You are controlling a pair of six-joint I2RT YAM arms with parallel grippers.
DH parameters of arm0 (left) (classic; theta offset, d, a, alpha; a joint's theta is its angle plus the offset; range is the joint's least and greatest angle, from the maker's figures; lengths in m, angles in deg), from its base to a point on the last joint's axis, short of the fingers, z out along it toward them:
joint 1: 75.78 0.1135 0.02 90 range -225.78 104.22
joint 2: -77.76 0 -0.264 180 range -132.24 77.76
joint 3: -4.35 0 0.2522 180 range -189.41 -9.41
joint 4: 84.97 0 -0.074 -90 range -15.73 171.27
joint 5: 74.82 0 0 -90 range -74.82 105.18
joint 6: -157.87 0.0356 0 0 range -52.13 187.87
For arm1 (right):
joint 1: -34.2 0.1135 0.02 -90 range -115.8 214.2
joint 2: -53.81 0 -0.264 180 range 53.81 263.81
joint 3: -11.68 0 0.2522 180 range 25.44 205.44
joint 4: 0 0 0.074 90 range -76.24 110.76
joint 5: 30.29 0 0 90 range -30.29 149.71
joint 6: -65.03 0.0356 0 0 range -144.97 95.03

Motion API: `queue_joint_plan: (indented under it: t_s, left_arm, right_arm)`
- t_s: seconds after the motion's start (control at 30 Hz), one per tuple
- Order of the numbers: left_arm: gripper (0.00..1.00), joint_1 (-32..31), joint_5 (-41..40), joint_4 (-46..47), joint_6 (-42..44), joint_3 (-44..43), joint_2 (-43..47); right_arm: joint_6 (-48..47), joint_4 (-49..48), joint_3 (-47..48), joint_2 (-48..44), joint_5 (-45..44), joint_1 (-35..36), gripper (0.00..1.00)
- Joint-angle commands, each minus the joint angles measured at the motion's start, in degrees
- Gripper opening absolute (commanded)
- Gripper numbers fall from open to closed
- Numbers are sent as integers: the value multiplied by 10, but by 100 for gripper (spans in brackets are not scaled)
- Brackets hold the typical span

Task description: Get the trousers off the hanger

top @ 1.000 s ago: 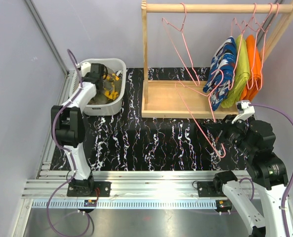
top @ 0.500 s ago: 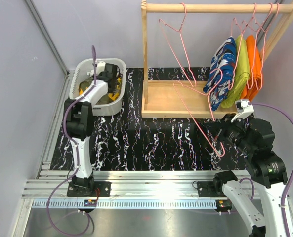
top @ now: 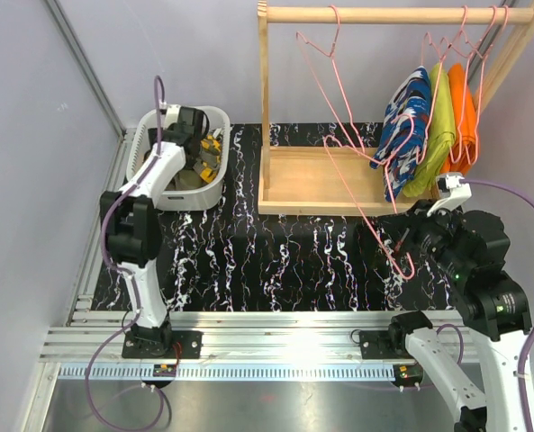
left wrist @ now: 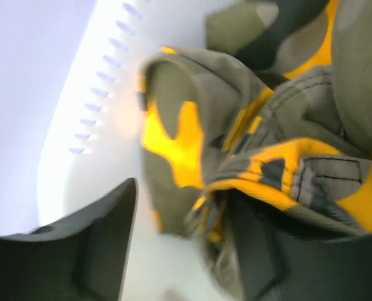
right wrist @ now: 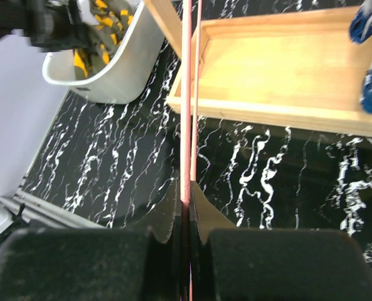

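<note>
The left arm stretches toward 10 o'clock, its left gripper (top: pixel 187 126) tipped down into the white basket (top: pixel 211 187). Its fingers (left wrist: pixel 104 244) stand well apart and clasp nothing. The camouflage trousers (left wrist: pixel 286 157) lie crumpled beneath them (against one finger, as far as the blur shows). The right arm is folded at 4 o'clock, and the right gripper (right wrist: pixel 186 204) is pinched tight on a pink wire hanger (right wrist: pixel 186 125). The blue trousers (top: pixel 409 121) hang from the rack (top: pixel 384 14) at 1 o'clock.
</note>
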Motion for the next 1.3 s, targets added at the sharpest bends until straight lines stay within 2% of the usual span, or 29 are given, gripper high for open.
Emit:
queue_joint_plan:
  t_s: [0.0, 0.07, 0.1, 0.13, 0.17, 0.33, 0.57, 0.77, 0.9, 1.03, 1.17, 1.27]
  left_arm:
    - [70, -1, 23, -23, -8, -32, 97]
    - [84, 0, 34, -37, -9, -35, 127]
    - [87, 0, 37, -44, -8, -30, 141]
    - [95, 0, 41, -45, -10, -16, 168]
    - [99, 0, 52, -45, -11, -7, 185]
    - [99, 0, 128, -16, -23, 59, 291]
    - [99, -1, 313, 47, -61, 183, 462]
    - [99, -5, 392, 49, -58, 285, 574]
    - [99, -5, 402, 47, -38, 346, 631]
    - [99, -5, 404, 42, -20, 394, 673]
    - [99, -5, 391, 47, -16, 413, 692]
    - [99, -5, 383, 70, -16, 438, 721]
  right_arm:
    - [-26, 2, 35, 10, -40, -1, 0]
    - [-37, 15, 42, 10, -41, -2, 0]
    - [-43, 18, 48, 8, -35, -2, 0]
    - [-61, 29, 51, 7, -31, -1, 0]
    - [-68, 32, 55, 0, -32, 2, 0]
    - [-124, 70, 101, -16, -74, 41, 0]
    - [-149, 125, 201, 16, -143, 59, 0]
    - [-150, 137, 242, 42, -172, 59, 0]
    - [-143, 117, 273, 57, -205, 59, 0]
    - [-142, 45, 260, 80, -230, 60, 0]
    - [-136, -26, 241, 145, -200, 59, 0]
    - [-144, -104, 237, 191, -214, 60, 0]
